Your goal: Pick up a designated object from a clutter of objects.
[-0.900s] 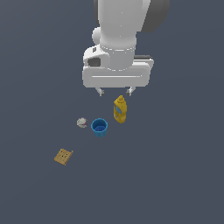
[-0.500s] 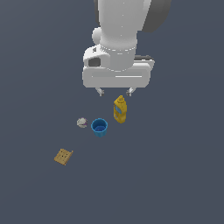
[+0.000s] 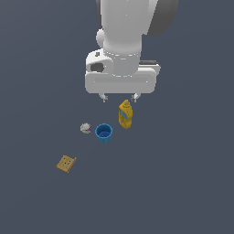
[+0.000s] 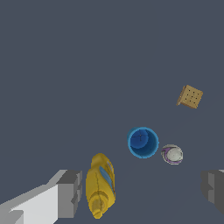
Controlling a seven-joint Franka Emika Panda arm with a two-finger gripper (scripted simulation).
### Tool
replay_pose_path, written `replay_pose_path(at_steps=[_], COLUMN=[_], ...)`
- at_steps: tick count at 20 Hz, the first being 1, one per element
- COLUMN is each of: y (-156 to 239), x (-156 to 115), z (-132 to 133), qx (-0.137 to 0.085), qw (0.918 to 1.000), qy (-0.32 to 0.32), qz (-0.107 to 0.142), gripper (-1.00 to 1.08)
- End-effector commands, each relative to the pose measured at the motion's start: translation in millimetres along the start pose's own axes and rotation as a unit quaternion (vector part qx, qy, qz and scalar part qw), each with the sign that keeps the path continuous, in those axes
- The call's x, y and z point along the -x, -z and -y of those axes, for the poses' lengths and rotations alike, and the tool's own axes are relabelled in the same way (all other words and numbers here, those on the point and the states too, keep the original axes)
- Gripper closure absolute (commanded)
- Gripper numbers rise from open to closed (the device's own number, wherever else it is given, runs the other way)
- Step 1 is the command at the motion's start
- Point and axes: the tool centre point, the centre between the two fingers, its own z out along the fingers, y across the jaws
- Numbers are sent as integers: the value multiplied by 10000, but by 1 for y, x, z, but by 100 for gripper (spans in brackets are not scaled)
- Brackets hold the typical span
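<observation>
The approach step is judged to be in hand: nothing is held, and the pincer (image 3: 120,97) hangs high above the dark grey worktop (image 3: 183,183), its two short fingertips seen poking out below the white wrist block. In the wrist view the two grey fingers (image 4: 70,192) are seen well apart at opposite edges of the picture with nothing gripped between them, so the pincer is spread wide and empty.

The small blue open-topped plastic cup (image 3: 103,133) is taken as the landmark. The designated object, a small flat square tan-brown cracker-like slab with dots on its face (image 3: 66,163), lies flat on the worktop well apart from the blue cup, toward the exterior view's left and nearer the camera, with bare surface around it. A small grey-white ball (image 3: 85,128) sits just beside the cup on the exterior view's left, and an upright yellow plastic mustard bottle (image 3: 125,114) stands near the cup on the exterior view's right and slightly behind it. The pincer is placed roughly over the bottle, not over the slab.

For the next move, the pincer would need to be carried across past the cup and ball until it is centred above the slab, turned so that the fingers line up with two opposite edges, and then lowered almost to the worktop. Because the slab is thin and flat, a very low, accurately centred closure is likely to be required; whether its edges offer enough height for a grip cannot be told.
</observation>
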Motion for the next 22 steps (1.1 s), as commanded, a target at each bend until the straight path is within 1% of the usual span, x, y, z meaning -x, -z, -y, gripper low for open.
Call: replay_pose_path(at_steps=[1,6,10,17,22], y=[-5,-21,-42,-95,-138], x=[-5,-21,-38,-70,-87], z=[-5,-21,-42,-92,-133], qx=[-17,-72,-123,-197,-212], qw=[10000,9997,9991,9960,9926], qy=[-51,-220,-416,-866,-1196], qz=[7,16,25,40,49], gripper=[-92,-92,-92,-92,-92])
